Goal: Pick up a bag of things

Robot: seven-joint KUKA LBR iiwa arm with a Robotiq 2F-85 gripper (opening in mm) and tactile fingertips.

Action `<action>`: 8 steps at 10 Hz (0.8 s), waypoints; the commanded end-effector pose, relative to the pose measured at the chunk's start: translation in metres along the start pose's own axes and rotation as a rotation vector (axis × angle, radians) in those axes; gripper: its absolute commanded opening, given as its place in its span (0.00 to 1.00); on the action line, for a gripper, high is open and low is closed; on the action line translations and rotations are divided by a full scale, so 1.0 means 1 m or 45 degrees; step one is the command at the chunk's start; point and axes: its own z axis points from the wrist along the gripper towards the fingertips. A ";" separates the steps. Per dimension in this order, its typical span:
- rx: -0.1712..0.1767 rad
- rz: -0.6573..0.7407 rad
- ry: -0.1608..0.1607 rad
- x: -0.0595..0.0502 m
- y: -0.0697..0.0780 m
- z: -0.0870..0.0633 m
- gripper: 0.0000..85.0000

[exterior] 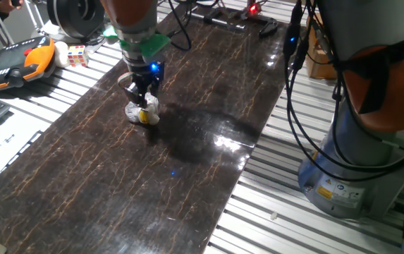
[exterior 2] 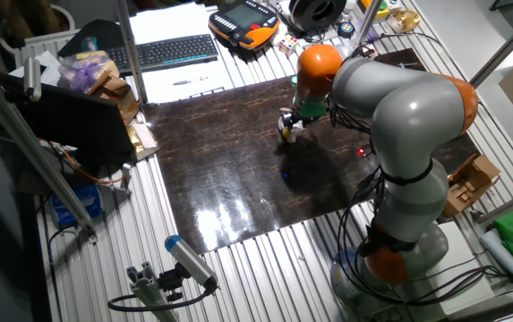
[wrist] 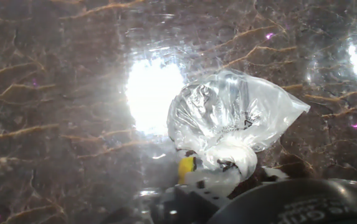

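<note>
**Crinkled plastic under the fingers**

Silvery, wrinkled plastic marks the bag of things [exterior: 143, 113], which lies on the dark marbled table [exterior: 187, 176] near the middle of its length; the gripper [exterior: 142, 99] stands right over it, fingers pointing down and reaching its top; whether they have closed on the plastic I cannot tell. From the hand view the bag [wrist: 228, 127] fans out from a knotted neck, a yellow item showing beside it; that bunched neck looks the sensible place to pinch. The puzzle cube [exterior: 77, 55] sits well apart, off the slab.
</note>
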 end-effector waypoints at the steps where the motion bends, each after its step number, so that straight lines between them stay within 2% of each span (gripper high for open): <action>1: -0.015 -0.003 0.011 -0.002 -0.001 0.004 1.00; 4: -0.048 -0.012 0.050 -0.007 0.001 0.019 1.00; 6: -0.050 0.004 0.040 -0.004 0.008 0.033 1.00; 8: -0.075 0.007 0.044 -0.002 0.007 0.043 1.00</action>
